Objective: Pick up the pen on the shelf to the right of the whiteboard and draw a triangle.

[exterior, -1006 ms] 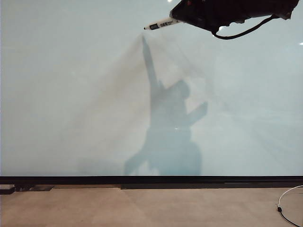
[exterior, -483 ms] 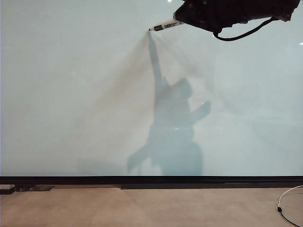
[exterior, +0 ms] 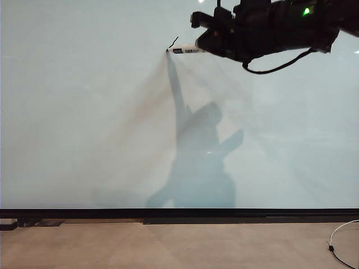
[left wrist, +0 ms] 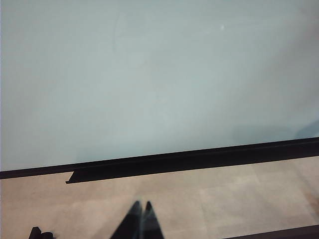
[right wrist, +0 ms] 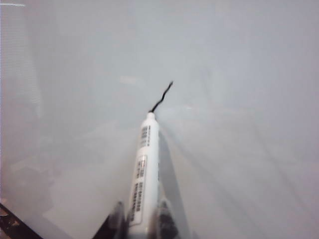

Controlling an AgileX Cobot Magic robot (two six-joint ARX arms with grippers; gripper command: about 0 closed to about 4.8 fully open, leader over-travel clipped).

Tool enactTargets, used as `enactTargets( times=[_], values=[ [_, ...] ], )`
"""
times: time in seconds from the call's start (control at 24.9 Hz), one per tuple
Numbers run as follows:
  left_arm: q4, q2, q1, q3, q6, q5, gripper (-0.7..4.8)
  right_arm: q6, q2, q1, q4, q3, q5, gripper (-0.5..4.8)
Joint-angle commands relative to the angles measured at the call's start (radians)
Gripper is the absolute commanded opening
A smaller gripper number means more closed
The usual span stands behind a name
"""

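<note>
My right claw [exterior: 197, 49] clamps the pen [exterior: 185, 50], tip on the whiteboard [exterior: 84, 112], first stroke [exterior: 173, 42] begun; next, steady pressure downward. Left claw [left wrist: 141, 219] idles pinched together, low.

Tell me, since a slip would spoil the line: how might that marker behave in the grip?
The pen looks stiff, smooth and round, so may twist between the right gripper's fingers. Pressed on the whiteboard, it likely glides easily.

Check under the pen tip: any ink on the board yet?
Yes: a short black stroke runs from the pen tip on the whiteboard. The tip hides the contact point. Right gripper holds the pen.
</note>
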Motion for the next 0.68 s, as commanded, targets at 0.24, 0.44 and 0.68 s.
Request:
enactTargets(
  times=[0.24, 0.44, 0.68],
  values=[
    [0.006, 0.0, 0.0, 0.003, 0.001, 0.0, -0.05, 0.07, 0.111, 0.002, 0.099, 0.005, -0.001, -0.05],
    [0.006, 0.0, 0.0, 0.003, 0.001, 0.0, -0.05, 0.073, 0.127, 0.002, 0.101, 0.005, -0.015, -0.05],
    [0.006, 0.0, 0.0, 0.003, 0.001, 0.0, -0.05, 0.073, 0.128, 0.002, 0.093, 0.005, -0.043, -0.05]
  ],
)
